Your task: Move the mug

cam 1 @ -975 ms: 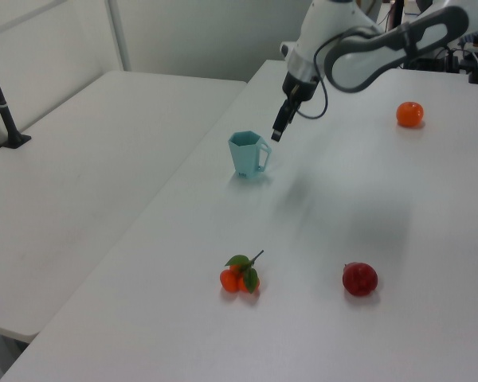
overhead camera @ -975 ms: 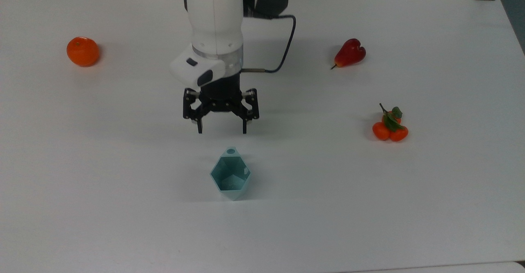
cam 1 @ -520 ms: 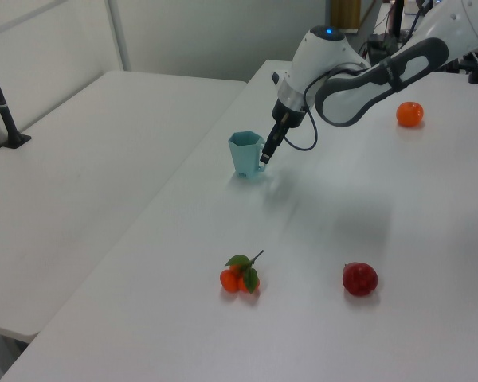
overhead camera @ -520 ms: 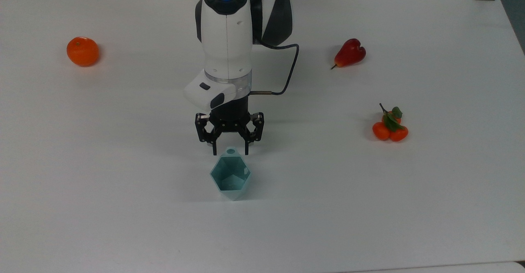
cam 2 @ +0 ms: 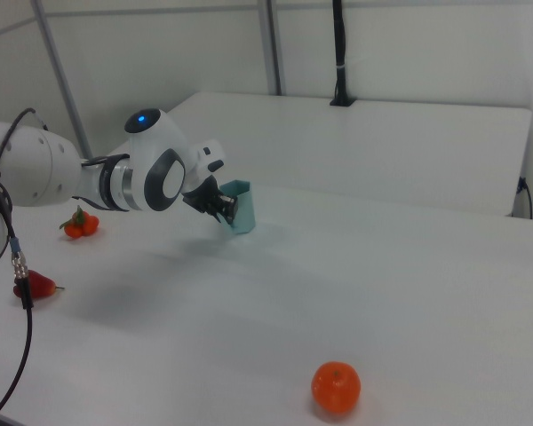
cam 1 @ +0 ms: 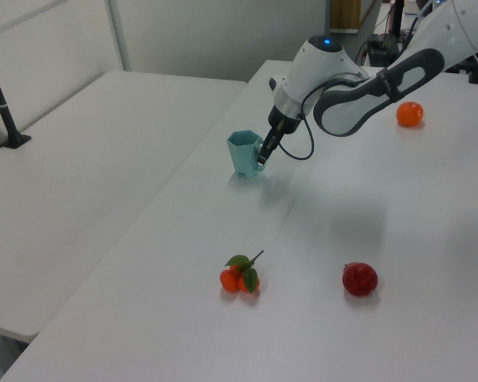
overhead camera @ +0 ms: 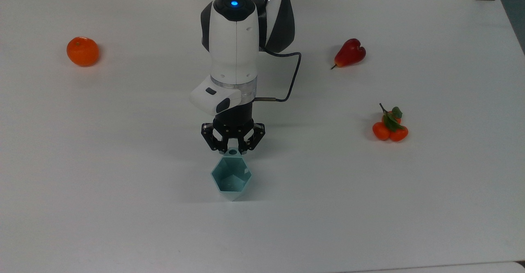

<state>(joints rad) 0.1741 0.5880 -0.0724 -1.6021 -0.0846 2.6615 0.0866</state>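
At the top view's centre, the black two-finger gripper [overhead camera: 232,150] has just closed, pinching the pale teal faceted mug [overhead camera: 231,177] by its handle, ready to move it.

Bare table [overhead camera: 123,207] lies open all around the mug [overhead camera: 231,178]; the orange [overhead camera: 83,51], red fruit [overhead camera: 350,53] and tangerine cluster [overhead camera: 390,128] sit well apart.

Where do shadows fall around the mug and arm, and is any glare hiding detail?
Top view: soft shadow pools left of the mug, no harsh glare. Left view: the arm's diffuse shadow lies on the table in front of the gripper. Right view: a faint grey patch shows under the arm.
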